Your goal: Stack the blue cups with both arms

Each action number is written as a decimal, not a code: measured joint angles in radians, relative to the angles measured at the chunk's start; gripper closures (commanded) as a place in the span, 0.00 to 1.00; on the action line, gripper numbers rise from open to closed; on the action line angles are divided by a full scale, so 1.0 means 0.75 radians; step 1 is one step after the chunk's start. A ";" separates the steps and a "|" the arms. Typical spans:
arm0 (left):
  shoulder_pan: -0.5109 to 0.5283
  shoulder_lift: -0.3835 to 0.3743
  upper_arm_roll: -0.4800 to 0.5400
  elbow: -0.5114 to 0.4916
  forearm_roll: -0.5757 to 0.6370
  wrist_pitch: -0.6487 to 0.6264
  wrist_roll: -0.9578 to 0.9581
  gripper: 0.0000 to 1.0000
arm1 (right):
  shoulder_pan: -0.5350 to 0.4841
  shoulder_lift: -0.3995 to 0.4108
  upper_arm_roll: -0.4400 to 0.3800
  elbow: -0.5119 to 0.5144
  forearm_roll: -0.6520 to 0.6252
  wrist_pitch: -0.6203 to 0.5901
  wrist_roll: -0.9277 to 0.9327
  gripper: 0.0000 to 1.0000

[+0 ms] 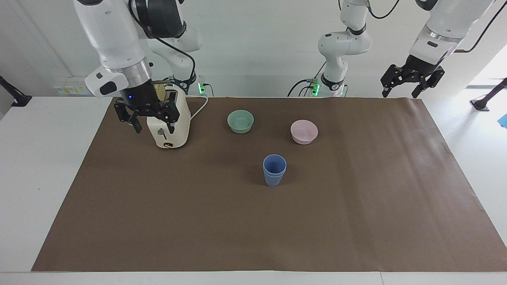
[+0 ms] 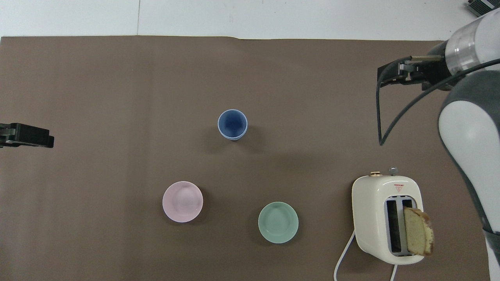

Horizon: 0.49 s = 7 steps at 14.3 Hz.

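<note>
Cups first: the two matte periwinkle-blue tapered cups (image 1: 274, 170) stand nested, one rim just above the other, upright near the middle of the brown paper mat (image 1: 356, 221), well away from every edge, so I judge the stacking done. Nothing touches them, and my right gripper is still moving away. My right gripper (image 1: 145, 114), jaws spread wide and holding nothing, hangs over the mat's corner at the right arm's end, in front of the cream two-slot toaster (image 1: 169, 120) with its slice of bread (image 2: 418, 231) poking up from one slot; from overhead it sits clear of the toaster, over bare mat. My left gripper (image 1: 412, 80) waits high over the mat's left side at the left arm's end, jaws wide too, empty. The pale green round bowl (image 1: 240, 121) and the pink round bowl (image 1: 304, 131) sit nearer to me than the cups, apart from them and from each other, no part of this job.
</note>
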 measured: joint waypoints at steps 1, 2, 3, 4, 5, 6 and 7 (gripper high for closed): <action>0.000 0.000 0.000 0.000 0.000 0.000 0.000 0.00 | -0.002 -0.021 0.000 0.000 -0.002 -0.030 -0.003 0.00; 0.000 0.000 0.000 0.000 0.000 0.000 0.000 0.00 | -0.002 -0.038 0.000 -0.001 -0.004 -0.058 -0.003 0.00; 0.000 0.000 0.000 0.000 0.000 0.000 0.000 0.00 | -0.003 -0.052 0.000 -0.001 -0.006 -0.085 -0.003 0.00; 0.000 0.000 0.000 0.000 0.000 0.000 0.000 0.00 | -0.008 -0.064 0.000 -0.002 -0.008 -0.106 -0.009 0.00; 0.000 0.000 0.000 0.000 0.000 0.000 0.000 0.00 | -0.015 -0.074 0.000 -0.002 -0.009 -0.125 -0.033 0.00; 0.000 0.000 0.000 0.000 0.000 0.000 0.000 0.00 | -0.026 -0.083 0.000 -0.002 -0.011 -0.143 -0.067 0.00; 0.000 0.000 0.000 -0.001 0.000 0.000 0.000 0.00 | -0.036 -0.090 0.000 -0.002 -0.015 -0.161 -0.095 0.00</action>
